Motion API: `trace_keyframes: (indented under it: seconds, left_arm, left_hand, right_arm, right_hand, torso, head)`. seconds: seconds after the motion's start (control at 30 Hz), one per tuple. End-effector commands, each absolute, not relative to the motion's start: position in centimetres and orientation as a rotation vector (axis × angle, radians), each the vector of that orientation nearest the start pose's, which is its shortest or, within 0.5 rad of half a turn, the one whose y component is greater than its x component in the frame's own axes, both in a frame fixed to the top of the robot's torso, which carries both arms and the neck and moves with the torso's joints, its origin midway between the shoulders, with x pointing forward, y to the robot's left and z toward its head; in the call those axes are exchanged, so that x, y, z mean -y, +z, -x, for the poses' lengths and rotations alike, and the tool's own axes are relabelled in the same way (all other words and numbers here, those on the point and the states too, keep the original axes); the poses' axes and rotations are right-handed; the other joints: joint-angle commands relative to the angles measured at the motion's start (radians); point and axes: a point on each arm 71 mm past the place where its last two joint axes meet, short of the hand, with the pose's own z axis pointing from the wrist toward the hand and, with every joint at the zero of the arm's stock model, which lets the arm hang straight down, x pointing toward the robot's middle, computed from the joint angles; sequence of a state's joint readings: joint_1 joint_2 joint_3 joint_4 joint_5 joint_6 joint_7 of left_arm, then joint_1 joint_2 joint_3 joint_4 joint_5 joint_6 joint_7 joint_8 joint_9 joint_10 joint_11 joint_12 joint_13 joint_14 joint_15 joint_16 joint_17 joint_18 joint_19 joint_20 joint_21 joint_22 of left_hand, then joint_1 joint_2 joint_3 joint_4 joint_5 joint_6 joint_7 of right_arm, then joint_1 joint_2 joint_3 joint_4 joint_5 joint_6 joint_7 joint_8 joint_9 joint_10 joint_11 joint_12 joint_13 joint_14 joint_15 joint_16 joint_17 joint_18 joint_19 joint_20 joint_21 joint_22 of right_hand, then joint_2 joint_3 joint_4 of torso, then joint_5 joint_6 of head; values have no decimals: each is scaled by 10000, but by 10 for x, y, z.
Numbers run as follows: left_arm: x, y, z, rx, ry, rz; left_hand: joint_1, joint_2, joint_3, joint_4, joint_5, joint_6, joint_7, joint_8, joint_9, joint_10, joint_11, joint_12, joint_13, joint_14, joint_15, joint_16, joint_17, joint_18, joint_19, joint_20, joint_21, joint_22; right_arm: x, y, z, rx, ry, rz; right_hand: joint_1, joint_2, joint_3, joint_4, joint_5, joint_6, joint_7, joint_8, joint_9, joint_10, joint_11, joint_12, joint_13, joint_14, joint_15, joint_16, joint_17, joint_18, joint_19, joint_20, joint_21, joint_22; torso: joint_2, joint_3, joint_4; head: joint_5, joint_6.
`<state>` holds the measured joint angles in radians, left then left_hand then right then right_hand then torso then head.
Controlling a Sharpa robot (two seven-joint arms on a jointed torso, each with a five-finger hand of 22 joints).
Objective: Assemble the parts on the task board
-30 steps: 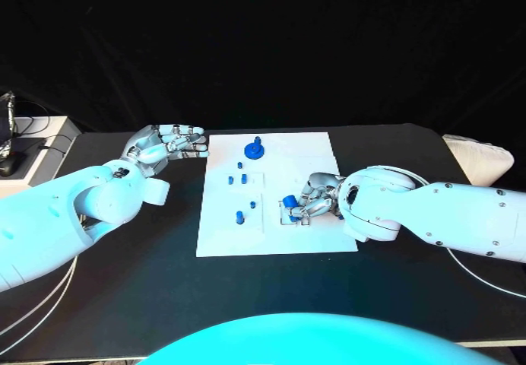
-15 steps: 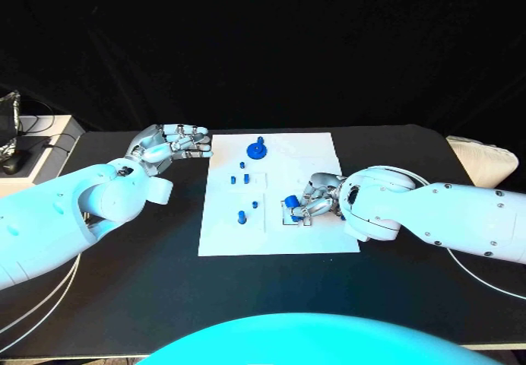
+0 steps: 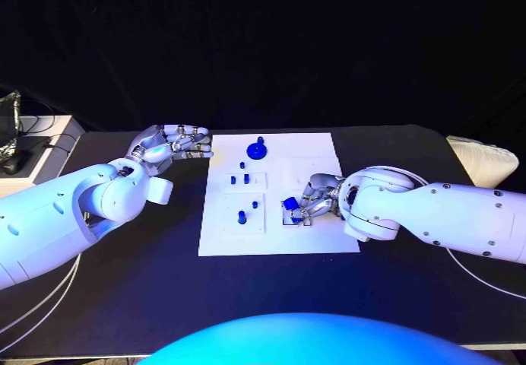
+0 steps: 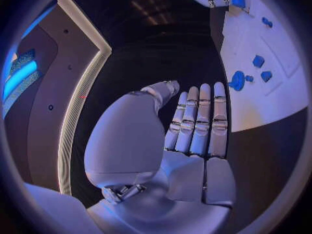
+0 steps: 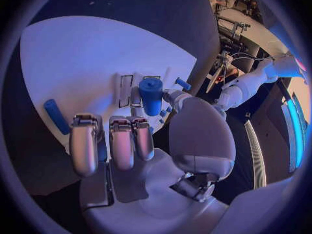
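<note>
The white task board (image 3: 318, 236) lies in the middle of the black table. My right hand (image 3: 312, 201) hovers over its right half and holds a blue cylinder (image 3: 292, 204) upright between thumb and fingertips, by a slot outline; in the right wrist view the cylinder (image 5: 151, 95) stands next to the thumb. A round blue part (image 3: 257, 150) sits at the board's far end, and several small blue pegs (image 3: 240, 218) stand on its left half. My left hand (image 3: 175, 141) hovers at the board's far left corner, fingers (image 4: 198, 122) straight and side by side, holding nothing.
A white object (image 3: 483, 158) lies at the table's right edge. A pale box (image 3: 39, 141) with dark gear and cables stands beyond the left edge. Cables (image 3: 44, 304) run along the table's near left.
</note>
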<state>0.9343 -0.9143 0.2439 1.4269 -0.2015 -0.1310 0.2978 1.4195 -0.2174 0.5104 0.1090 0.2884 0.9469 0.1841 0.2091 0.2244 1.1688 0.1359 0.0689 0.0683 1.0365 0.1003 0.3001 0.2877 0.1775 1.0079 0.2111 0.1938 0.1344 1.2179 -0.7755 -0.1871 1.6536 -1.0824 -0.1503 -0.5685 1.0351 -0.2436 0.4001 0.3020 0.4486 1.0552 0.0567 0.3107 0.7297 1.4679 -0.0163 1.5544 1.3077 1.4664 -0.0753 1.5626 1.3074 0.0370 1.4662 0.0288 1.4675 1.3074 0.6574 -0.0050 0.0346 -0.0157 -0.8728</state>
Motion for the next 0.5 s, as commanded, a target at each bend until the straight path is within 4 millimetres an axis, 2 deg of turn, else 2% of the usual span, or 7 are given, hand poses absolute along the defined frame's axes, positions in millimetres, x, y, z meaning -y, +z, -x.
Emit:
trace_keyframes:
  seconds: [0.03,0.13,0.23,0.5]
  left_arm:
    - [-272,-215,-486,-14683,-15314,11248]
    - [-272,-214,-486,-14681,-15311,11247]
    - [-272,-214,-486,-14679,-15302,11249]
    - [-273,-214,-486,-14676,-15279,11254]
  left_hand:
    - [-94,34,-33,19,30,-38,42,29,-14,4,19,-30,-7,-53,29,3,15,28,64,17,-5,-11]
    - [-94,34,-33,19,30,-38,42,29,-14,4,19,-30,-7,-53,29,3,15,28,64,17,-5,-11]
    - [-100,43,-29,28,32,-40,46,27,-18,-1,23,-32,-7,-57,31,0,24,28,63,19,-11,-14]
    - [-103,47,-28,32,32,-41,47,26,-19,-2,24,-32,-7,-59,33,-1,28,28,63,20,-14,-16]
  right_arm:
    - [157,-249,-434,-22539,4648,-1722]
    - [157,-250,-435,-22485,4597,-1742]
    - [157,-251,-437,-22461,4553,-1763]
    - [158,-253,-440,-22432,4456,-1837]
  right_hand:
    - [-87,42,87,-149,-70,40,11,35,0,936,-2,-38,2504,1000,-43,12,2438,-177,842,-38,-25,2375]
    - [-119,55,51,-140,-110,40,12,34,3,934,-2,-42,2502,1002,-42,15,2448,-176,841,-37,-31,2374]
    - [-208,89,-140,-136,-371,39,5,29,17,928,-6,-55,2495,1001,-43,13,2442,-175,839,-33,-37,2372]
    - [-461,241,-1099,-113,-868,30,-8,17,60,900,-14,-121,2458,999,-49,8,2435,-170,833,-35,-60,2367]
  torso:
    - [1,-4,6]
    - [5,-8,6]
    - [5,-6,1]
    - [8,-1,-1]
  head:
    - [-5,2]
    - [2,2]
    - [10,2]
    - [29,2]
